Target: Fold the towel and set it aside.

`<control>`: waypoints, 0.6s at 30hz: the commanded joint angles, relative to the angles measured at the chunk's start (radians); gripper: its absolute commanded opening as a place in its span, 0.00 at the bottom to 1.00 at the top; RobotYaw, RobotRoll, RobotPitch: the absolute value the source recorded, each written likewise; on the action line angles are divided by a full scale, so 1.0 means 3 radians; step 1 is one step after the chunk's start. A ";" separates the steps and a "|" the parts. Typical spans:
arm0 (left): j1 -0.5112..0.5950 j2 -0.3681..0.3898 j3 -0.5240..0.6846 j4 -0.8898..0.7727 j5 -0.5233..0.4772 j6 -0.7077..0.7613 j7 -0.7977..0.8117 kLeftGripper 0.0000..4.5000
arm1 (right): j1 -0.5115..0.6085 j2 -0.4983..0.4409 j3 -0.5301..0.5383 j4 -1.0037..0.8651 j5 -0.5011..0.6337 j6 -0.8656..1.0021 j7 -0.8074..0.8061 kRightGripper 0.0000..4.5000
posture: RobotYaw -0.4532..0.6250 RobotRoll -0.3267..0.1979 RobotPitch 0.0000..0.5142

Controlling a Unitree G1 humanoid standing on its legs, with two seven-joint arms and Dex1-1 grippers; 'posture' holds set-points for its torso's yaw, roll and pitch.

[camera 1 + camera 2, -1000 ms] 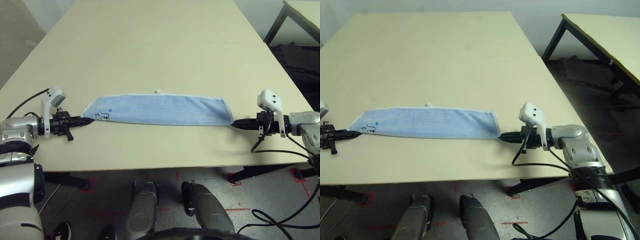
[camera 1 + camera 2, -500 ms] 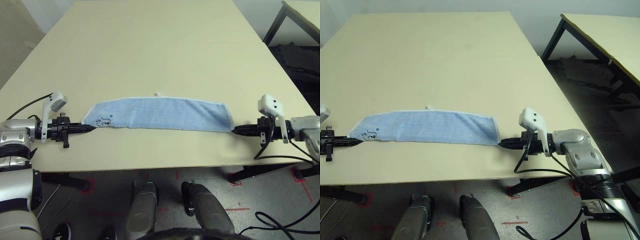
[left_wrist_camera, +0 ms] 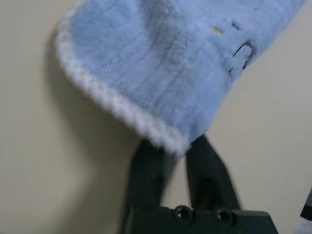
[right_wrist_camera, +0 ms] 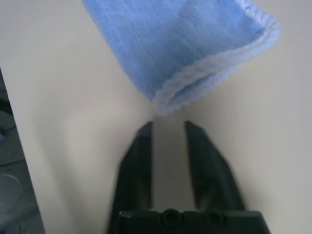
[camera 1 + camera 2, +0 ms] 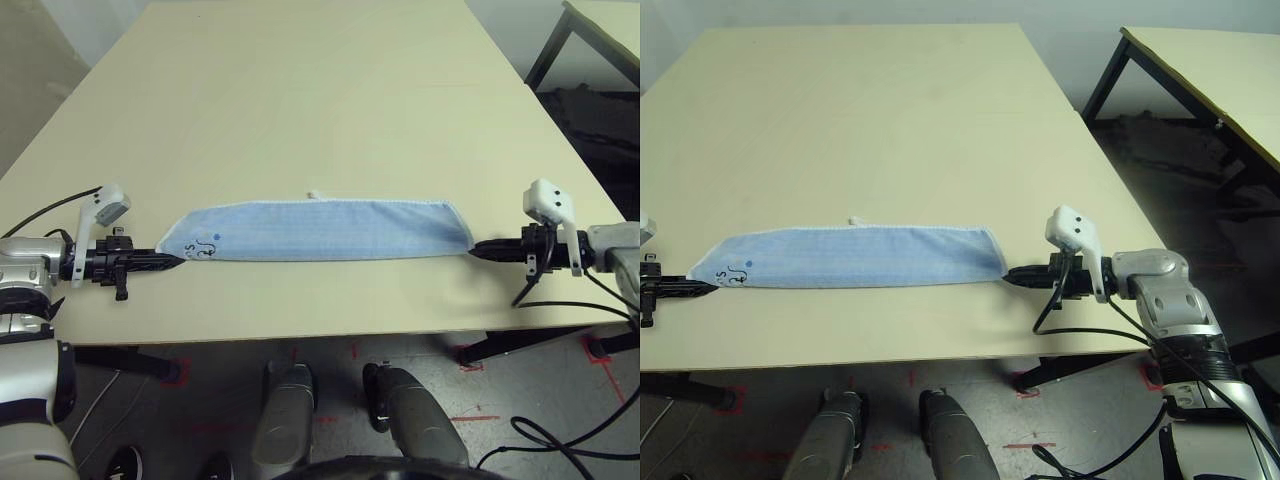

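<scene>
The towel (image 5: 320,230), light blue with white edging, lies on the table (image 5: 300,100) as a long folded strip running left to right. A dark embroidered mark (image 5: 203,247) sits near its left end and a small white loop (image 5: 313,194) pokes from its far edge. My left gripper (image 5: 178,262) lies flat at the left end; in the left wrist view its fingers (image 3: 146,165) stand slightly apart with the towel's corner (image 3: 146,87) at their tips. My right gripper (image 5: 475,249) is open just off the right end, and a small gap separates its fingertips (image 4: 144,141) from the towel's fold (image 4: 195,48).
The towel lies near the table's front edge (image 5: 300,335), with wide bare tabletop behind it. A second table (image 5: 1230,70) stands off to the right across a dark gap. Black cables (image 5: 1080,330) hang from my right wrist.
Both grippers have opened and let go of the towel's ends. The towel, stretched and sagging between them before, now rests flat and straight. Both grippers have backed slightly outward.
</scene>
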 commanded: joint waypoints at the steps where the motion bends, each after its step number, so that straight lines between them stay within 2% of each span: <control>1: 0.0026 0.0113 -0.0029 0.0045 0.0059 -0.0053 -0.0032 0.54 | -0.0012 -0.0120 0.0060 0.0015 -0.0070 0.0073 0.0097 0.55 | 0.46 0.62 0.32; 7: -0.0102 0.0320 -0.0033 0.0132 0.0099 -0.0135 -0.0040 1.00 | -0.0222 -0.0223 0.0058 0.0271 -0.0109 0.0357 0.0183 1.00 | 0.46 0.62 0.31; 11: -0.0310 0.0394 -0.0043 0.0124 0.0006 -0.0233 -0.0089 1.00 | -0.0478 -0.0198 0.0054 0.0416 -0.0068 0.0854 0.0156 1.00 | 0.47 0.62 0.31; 14: -0.0397 0.0415 -0.0244 -0.0146 -0.0446 -0.0349 -0.0102 1.00 | -0.0782 -0.0144 0.0147 0.0631 -0.0062 0.1564 0.0131 1.00 | 0.47 0.62 0.31; 18: -0.0256 0.0495 -0.0598 -0.0556 -0.1076 -0.0620 -0.0102 1.00 | -0.1082 -0.0074 0.0326 0.0829 -0.0017 0.2401 0.0203 1.00 | 0.48 0.62 0.31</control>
